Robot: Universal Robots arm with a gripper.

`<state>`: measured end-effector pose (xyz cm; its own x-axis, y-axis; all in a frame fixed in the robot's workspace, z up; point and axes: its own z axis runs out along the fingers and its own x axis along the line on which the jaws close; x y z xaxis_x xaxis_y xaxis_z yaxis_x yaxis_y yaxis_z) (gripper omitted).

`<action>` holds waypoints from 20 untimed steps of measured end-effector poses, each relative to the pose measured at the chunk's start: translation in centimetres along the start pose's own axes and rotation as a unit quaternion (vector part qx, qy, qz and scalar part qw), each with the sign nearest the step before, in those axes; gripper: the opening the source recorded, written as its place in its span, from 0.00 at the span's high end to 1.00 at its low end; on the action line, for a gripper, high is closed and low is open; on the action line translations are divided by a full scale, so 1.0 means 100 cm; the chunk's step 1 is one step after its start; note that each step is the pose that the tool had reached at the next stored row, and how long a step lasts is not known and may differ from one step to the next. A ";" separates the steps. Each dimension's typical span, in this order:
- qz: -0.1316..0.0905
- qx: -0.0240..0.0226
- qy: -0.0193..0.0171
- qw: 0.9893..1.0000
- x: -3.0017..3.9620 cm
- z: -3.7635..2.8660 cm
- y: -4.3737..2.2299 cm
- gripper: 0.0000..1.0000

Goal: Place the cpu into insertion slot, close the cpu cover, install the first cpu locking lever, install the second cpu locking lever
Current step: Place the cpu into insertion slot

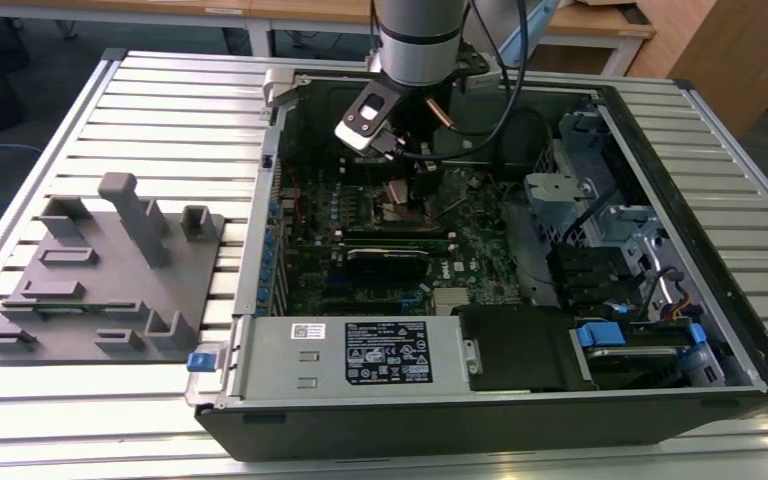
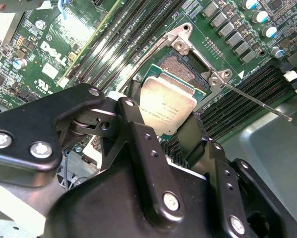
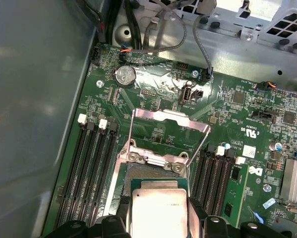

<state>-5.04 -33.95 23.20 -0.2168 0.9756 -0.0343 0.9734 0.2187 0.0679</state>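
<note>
My gripper (image 2: 164,120) is shut on the cpu (image 2: 166,105), a pale square chip pinched by its two opposite edges between black fingers (image 2: 133,111). The chip hangs just over the insertion slot (image 2: 180,67), whose dark centre shows beyond the chip's far edge; whether they touch I cannot tell. In the first wrist view the cpu (image 3: 158,213) covers the near part of the insertion slot (image 3: 153,173). The cpu cover (image 3: 170,118) stands swung open behind it. A thin locking lever (image 2: 257,101) sticks out to one side. In the exterior view the gripper (image 1: 404,165) is low inside the computer case, above the socket (image 1: 404,203).
Long black memory slots (image 3: 91,168) flank the socket on both sides. A grey power supply box (image 1: 357,355) sits at the case's near edge and a drive cage (image 1: 584,200) at the exterior view's right. A grey fixture plate (image 1: 104,270) lies outside the case.
</note>
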 end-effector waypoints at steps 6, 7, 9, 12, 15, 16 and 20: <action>0.000 0.000 0.000 1.000 0.0000 -0.0003 0.0001 0.46; 0.000 0.000 0.000 1.000 0.0000 -0.0007 0.0000 0.46; 0.000 0.000 0.000 1.000 0.0000 -0.0013 0.0001 0.46; 0.009 0.000 0.000 1.000 0.0000 -0.0012 0.0001 0.46; 0.029 0.001 -0.002 1.000 -0.0001 -0.0012 0.0001 0.46; 0.036 0.001 -0.002 0.999 0.0000 -0.0012 0.0001 0.46; 0.061 0.002 -0.004 0.998 -0.0001 -0.0009 0.0001 0.46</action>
<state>-5.04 -33.95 23.29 -0.0959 0.9948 -0.0340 0.9929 0.0980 0.0678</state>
